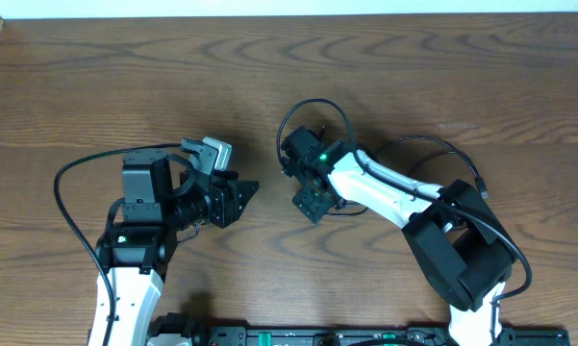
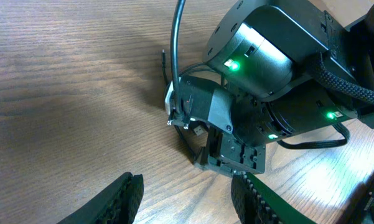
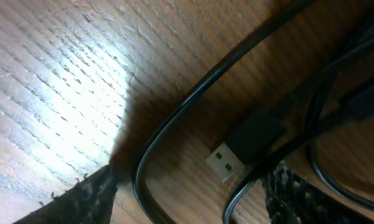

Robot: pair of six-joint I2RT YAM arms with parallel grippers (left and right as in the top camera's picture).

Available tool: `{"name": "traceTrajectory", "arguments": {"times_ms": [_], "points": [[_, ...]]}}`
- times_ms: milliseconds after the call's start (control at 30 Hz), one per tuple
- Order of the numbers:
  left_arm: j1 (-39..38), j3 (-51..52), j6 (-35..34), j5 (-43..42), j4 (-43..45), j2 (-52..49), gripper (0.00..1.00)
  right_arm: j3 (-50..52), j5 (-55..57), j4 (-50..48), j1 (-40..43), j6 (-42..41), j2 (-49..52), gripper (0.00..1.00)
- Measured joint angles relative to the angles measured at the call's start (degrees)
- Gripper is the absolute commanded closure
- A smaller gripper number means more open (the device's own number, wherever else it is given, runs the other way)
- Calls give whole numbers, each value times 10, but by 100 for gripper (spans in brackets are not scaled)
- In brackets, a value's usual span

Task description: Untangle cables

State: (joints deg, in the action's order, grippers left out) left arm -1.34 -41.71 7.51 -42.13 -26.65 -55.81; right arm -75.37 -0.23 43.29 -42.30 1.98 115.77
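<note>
Thin black cables (image 1: 313, 102) lie in loops at the table's middle, mostly under my right gripper (image 1: 313, 204). In the right wrist view several black cable strands (image 3: 193, 99) and a silver USB plug (image 3: 226, 160) lie on the wood. My right gripper (image 3: 190, 196) is open and low over them, with a strand and the plug between its fingers. My left gripper (image 1: 242, 195) is open and empty, a little left of the right gripper. In the left wrist view its fingers (image 2: 187, 202) frame bare wood, and a black cable (image 2: 176, 43) rises beside the right gripper (image 2: 218, 137). No white cord is visible.
A black cord (image 1: 433, 142) with a small plug end (image 1: 483, 189) arcs on the table behind the right arm. The thick black cord of the left arm (image 1: 67, 207) loops at the left. The wooden table (image 1: 125, 77) extends to the back and both sides.
</note>
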Motion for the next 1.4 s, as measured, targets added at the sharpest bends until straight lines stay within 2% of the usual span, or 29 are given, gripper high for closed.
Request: {"name": "traceTrajectory", "arguments": {"times_ms": [67,100,133,500,733,867,1100,1400], "points": [[0,0,0,0,0,0,49,0,0,1,0,1,0,49],[0,0,-1,0,0,0,48,0,-1,2,0,2,0,77],[0,0,-1,0,0,0,49,0,-1,2,0,1,0,98],[0,0,-2,0,-4,0,49,-11,-33,39,-2,-27,3,99],[0,0,-2,0,-4,0,49,-11,-4,81,-4,-55,-5,99],[0,0,-2,0,-5,0,49,-1,14,84,7,-62,-50,99],[0,0,-2,0,-5,0,49,-2,25,87,64,-65,-197,99],[0,0,-2,0,-5,0,49,-2,29,94,140,-65,-230,99]]}}
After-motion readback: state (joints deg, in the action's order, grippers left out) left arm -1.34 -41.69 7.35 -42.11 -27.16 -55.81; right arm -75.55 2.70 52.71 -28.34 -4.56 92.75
